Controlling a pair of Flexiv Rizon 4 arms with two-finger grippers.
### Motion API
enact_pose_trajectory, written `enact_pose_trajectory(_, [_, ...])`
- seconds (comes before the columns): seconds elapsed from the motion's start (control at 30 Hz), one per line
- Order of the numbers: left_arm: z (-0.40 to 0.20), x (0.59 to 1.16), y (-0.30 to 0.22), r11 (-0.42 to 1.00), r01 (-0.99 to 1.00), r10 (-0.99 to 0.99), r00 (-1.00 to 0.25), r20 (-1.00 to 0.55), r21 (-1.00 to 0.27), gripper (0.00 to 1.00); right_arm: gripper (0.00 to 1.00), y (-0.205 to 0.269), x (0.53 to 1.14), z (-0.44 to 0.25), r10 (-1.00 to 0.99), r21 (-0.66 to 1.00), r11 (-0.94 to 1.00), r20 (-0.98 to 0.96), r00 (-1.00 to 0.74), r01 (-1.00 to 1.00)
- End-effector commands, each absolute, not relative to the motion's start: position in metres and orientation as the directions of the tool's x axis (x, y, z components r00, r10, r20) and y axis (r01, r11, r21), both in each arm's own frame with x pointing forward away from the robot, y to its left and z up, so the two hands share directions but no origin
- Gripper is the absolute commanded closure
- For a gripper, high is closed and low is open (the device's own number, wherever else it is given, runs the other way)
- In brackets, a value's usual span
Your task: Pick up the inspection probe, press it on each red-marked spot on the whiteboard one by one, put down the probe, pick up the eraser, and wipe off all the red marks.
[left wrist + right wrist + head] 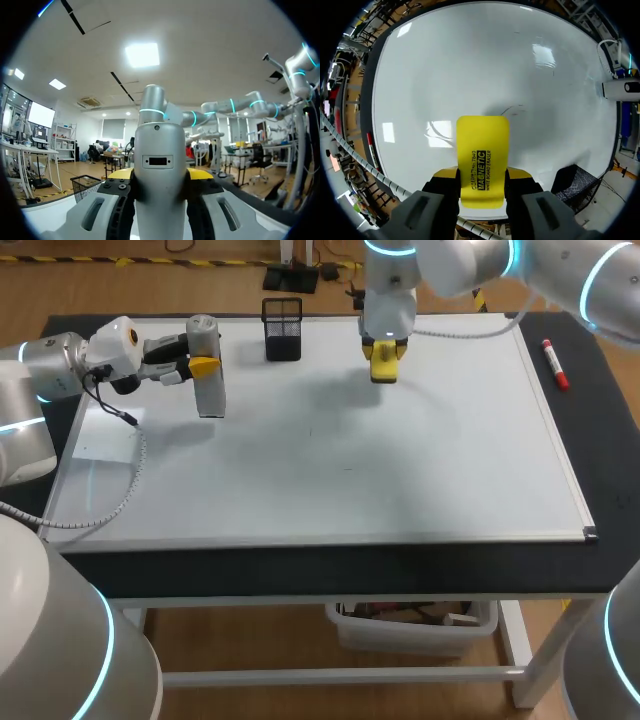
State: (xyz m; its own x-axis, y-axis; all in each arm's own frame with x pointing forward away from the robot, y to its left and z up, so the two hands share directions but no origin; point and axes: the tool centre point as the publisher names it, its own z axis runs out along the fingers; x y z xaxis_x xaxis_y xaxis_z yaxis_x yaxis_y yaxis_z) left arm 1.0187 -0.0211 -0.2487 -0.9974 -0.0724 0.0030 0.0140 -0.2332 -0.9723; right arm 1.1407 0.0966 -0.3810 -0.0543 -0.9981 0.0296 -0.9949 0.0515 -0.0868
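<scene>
The inspection probe (208, 390) is pinched upright between the fingers of the left gripper (200, 367) at the far left of the whiteboard (400, 470). Its lower end hangs well above the board, clear of it. The yellow eraser (482, 142) is clamped from both sides by the right gripper (482, 176) and held over the board's far edge, near a black mesh pen holder (283, 328). A red marker (555, 364) is laid beside the board's right edge.

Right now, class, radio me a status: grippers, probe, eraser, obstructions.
Left gripper shut on probe. Right gripper shut on eraser, over whiteboard. No red marks seen. Mesh holder at far edge, clear.
</scene>
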Motion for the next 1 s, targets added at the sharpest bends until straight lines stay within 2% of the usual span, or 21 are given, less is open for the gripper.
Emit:
enact_pose_trajectory(0.03, [-0.248, 1.020, -0.020, -0.234, 0.013, -0.068, -0.998, 0.003, -0.972, 1.00, 1.00, 0.110, 1.179, -0.387, -0.998, -0.005, 0.051, 0.038, -0.051, -0.999])
enact_pose_trajectory(0.43, [-0.248, 1.020, -0.020, -0.234, 0.013, -0.068, -0.998, 0.003, -0.972, 1.00, 1.00, 0.134, 1.213, -0.398, -1.000, 0.016, 0.024, 0.018, -0.024, -1.000])
enact_pose_trajectory(1.0, [-0.248, 1.020, -0.020, -0.234, 0.013, -0.068, -0.998, 0.003, -0.972, 1.00, 1.00, 0.143, 1.232, -0.414, -1.000, 0.035, 0.009, 0.006, -0.009, -0.999])
